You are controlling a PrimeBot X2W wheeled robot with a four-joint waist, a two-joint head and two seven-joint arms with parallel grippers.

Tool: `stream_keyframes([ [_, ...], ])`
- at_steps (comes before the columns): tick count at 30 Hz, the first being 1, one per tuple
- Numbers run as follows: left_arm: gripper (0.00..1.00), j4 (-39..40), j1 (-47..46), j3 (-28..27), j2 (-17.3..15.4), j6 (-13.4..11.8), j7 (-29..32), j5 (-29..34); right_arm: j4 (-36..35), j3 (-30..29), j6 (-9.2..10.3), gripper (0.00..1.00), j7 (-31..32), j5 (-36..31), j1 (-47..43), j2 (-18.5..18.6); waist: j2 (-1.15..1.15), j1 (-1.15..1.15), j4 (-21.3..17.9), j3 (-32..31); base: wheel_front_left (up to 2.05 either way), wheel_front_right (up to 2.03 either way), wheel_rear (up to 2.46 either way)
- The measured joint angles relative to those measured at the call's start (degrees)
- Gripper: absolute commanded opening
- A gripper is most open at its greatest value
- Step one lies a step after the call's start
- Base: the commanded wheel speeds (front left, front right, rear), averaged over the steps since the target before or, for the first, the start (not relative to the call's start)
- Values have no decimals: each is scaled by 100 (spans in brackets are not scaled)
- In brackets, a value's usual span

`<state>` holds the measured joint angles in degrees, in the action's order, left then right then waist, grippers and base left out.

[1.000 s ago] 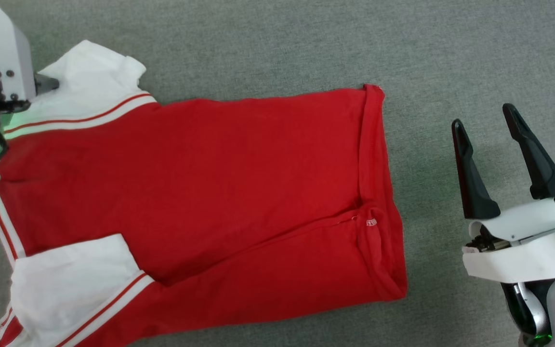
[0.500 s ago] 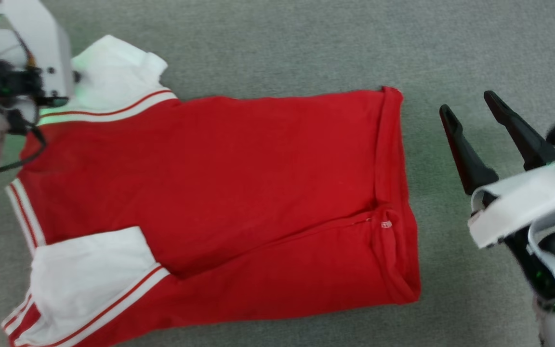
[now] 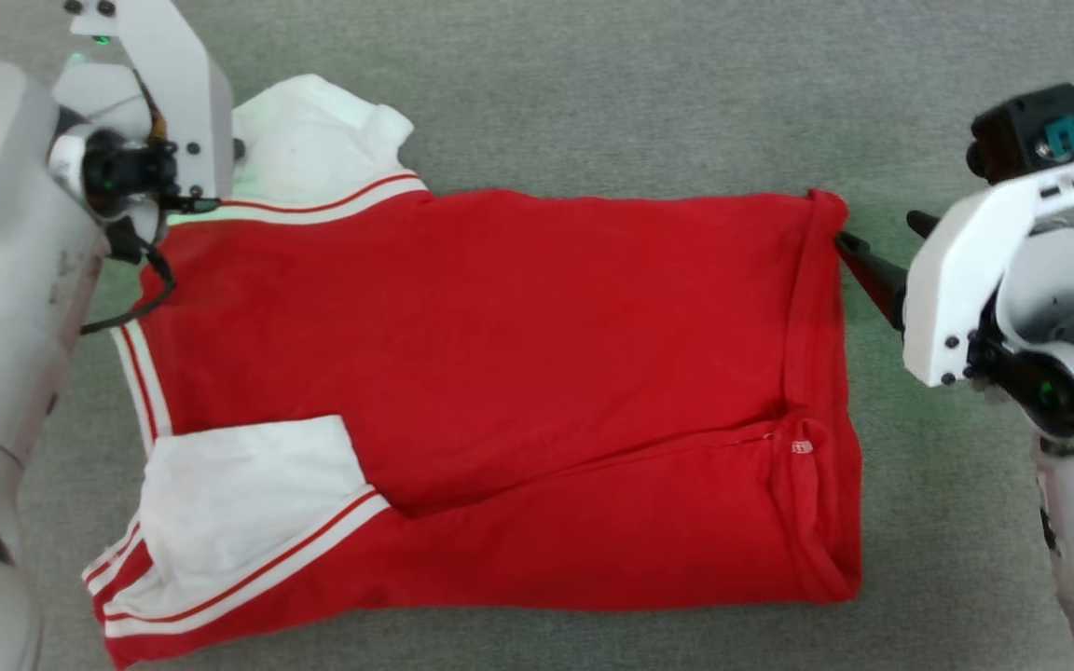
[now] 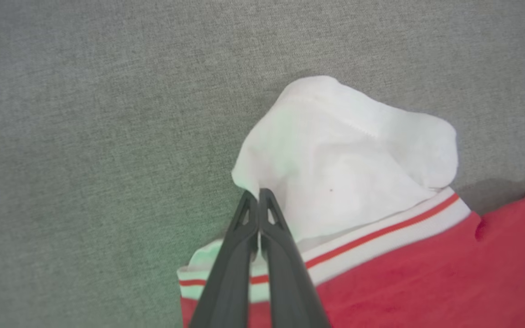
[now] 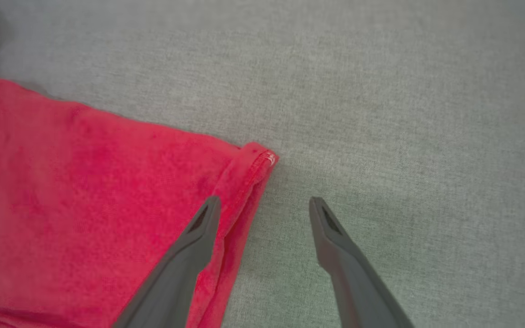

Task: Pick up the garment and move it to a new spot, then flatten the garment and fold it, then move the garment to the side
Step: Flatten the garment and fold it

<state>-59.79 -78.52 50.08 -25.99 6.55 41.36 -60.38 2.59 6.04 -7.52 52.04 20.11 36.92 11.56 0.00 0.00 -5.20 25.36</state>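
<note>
On surface [image 3: 593, 93]: garment [image 3: 500, 373] lengthwise left-right, neck probably leftward.

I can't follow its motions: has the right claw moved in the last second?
Yes. Against the shirt, the right claw has come leftward: clear of the hem before, one finger now overlaps it.

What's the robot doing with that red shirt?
The robot is handling a red and white shirt lying on a gray fabric surface. Its left gripper is pinched shut on the edge of a white sleeve. Its right gripper is open at a hem corner, one finger over the red cloth, gripping nothing yet.
</note>
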Motion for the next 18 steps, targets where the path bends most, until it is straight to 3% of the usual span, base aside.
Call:
stream_keyframes([
  [10,0,-145,-48,75,159,58,-131,-34,1302,110,0,100,711,-315,678,-174,0,0,127,35,0,0,0],
  [11,0,-159,-51,82,165,59,-132,-44,1407,115,0,75,767,-319,746,-191,0,0,127,45,0,0,0],
  [12,0,-168,-60,89,174,59,-141,-53,1486,116,0,42,801,-328,818,-216,0,0,127,57,0,0,0],
  [14,0,-182,-101,101,182,76,-156,-60,1660,134,0,0,845,-359,971,-256,0,0,127,84,0,0,0],
  [18,0,-209,-133,124,197,77,-167,-85,1971,165,-1,0,899,-405,1224,-277,0,0,129,131,0,0,0],
])
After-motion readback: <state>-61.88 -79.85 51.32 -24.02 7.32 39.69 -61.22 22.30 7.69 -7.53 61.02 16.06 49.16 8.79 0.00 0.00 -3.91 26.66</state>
